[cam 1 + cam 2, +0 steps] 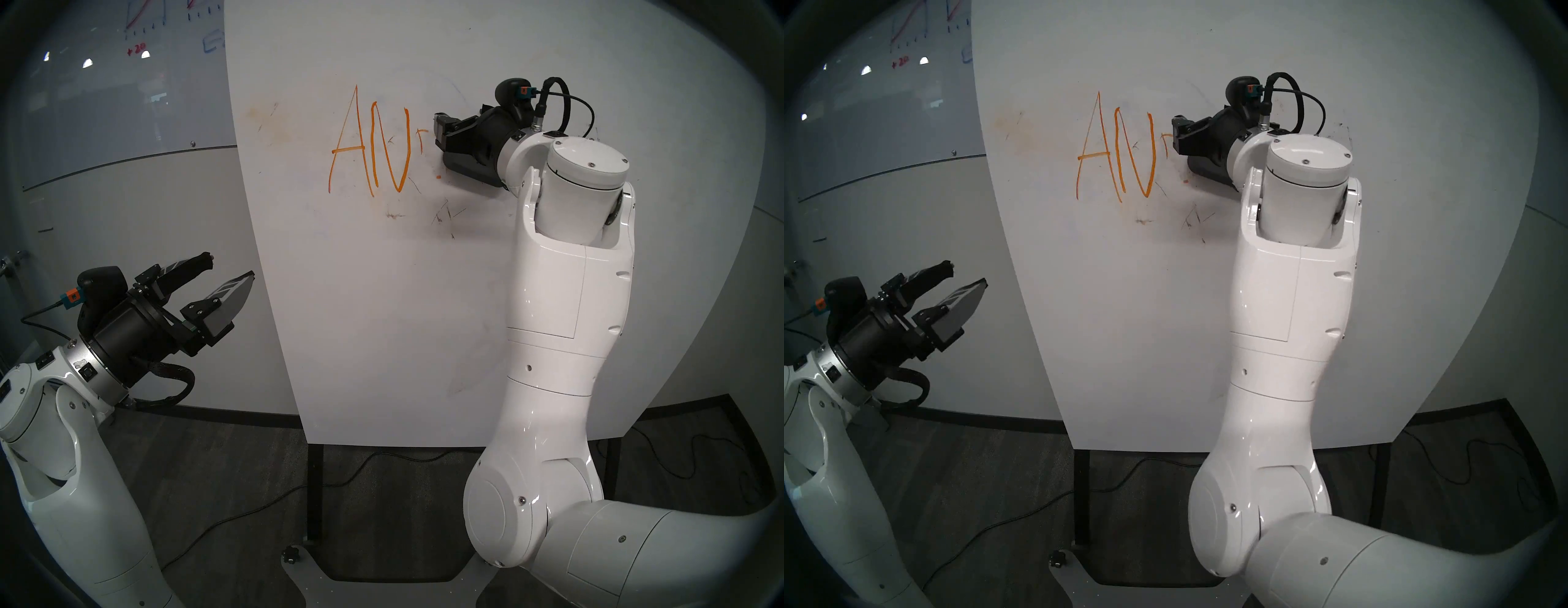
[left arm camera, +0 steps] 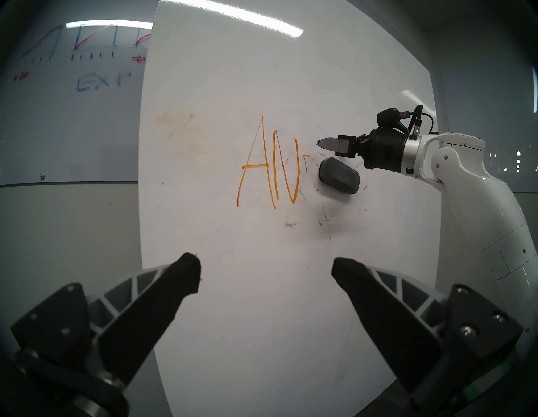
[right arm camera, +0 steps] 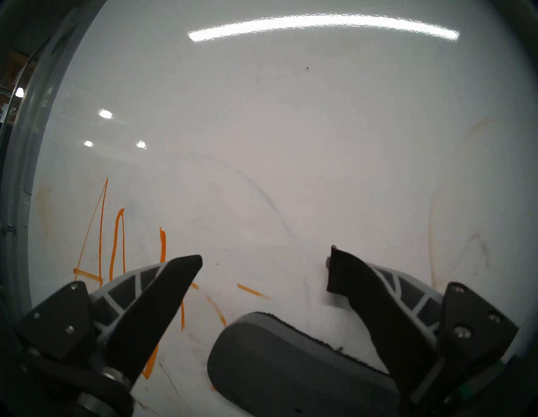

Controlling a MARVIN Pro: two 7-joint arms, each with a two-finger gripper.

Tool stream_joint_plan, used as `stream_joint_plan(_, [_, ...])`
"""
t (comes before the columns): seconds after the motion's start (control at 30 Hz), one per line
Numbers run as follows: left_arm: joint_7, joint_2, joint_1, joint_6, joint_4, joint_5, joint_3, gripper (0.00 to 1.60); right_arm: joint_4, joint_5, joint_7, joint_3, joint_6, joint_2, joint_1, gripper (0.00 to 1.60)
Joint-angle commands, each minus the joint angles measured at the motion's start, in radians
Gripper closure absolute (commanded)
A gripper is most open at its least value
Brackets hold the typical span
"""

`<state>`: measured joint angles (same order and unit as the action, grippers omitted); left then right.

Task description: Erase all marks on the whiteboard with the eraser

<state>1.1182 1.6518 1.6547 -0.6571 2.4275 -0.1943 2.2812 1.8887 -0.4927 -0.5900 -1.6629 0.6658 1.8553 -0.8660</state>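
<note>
Nearest the head camera, the left end effector (image 1: 229, 271) hung low beside the whiteboard (image 1: 382, 318), its fingers spread wide and holding nothing. Farther in, the right end effector (image 3: 265, 262) was at the board with its fingers parted; the eraser (image 2: 339, 179), a dark grey oblong block with rounded ends and a tiny centre dot, sat flat against the board just below those fingers, and whether they touched it could not be told. In the head views the eraser was largely hidden behind the right wrist. Left of it the marks (image 1: 369, 146) read "AN" in thin orange strokes, followed by short orange fragments next to the eraser. Behind, the glass wall board (image 2: 72, 102) carried graph scribbles and blue letters reading "EXP".
</note>
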Motion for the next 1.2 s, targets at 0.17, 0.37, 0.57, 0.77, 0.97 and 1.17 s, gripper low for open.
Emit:
stream_joint_plan(0.17, [-0.001, -0.002, 0.001, -0.001, 0.016, -0.004, -0.002, 0.0, 0.129, 0.016, -0.049, -0.025, 0.054, -0.001, -0.048, 0.0])
stream_joint_plan(0.37, [-0.001, -0.002, 0.001, -0.001, 0.016, -0.004, -0.002, 0.0, 0.173, 0.025, -0.082, -0.025, 0.061, -0.011, -0.07, 0.0])
stream_joint_plan(0.57, [-0.001, -0.002, 0.001, -0.001, 0.016, -0.004, -0.002, 0.0, 0.21, 0.025, -0.113, -0.017, 0.064, -0.034, -0.092, 0.0])
stream_joint_plan(0.77, [-0.001, -0.002, 0.001, -0.001, 0.016, -0.004, -0.002, 0.0, 0.244, 0.013, -0.137, 0.005, 0.021, -0.074, -0.144, 0.0])
stream_joint_plan(0.97, [-0.001, -0.002, 0.001, -0.001, 0.016, -0.004, -0.002, 0.0, 0.26, 0.007, -0.148, 0.029, -0.055, -0.104, -0.189, 0.0])
stream_joint_plan(1.17, [-0.001, -0.002, 0.001, -0.001, 0.016, -0.004, -0.002, 0.0, 0.268, -0.015, -0.145, 0.056, -0.166, -0.139, -0.225, 0.0])
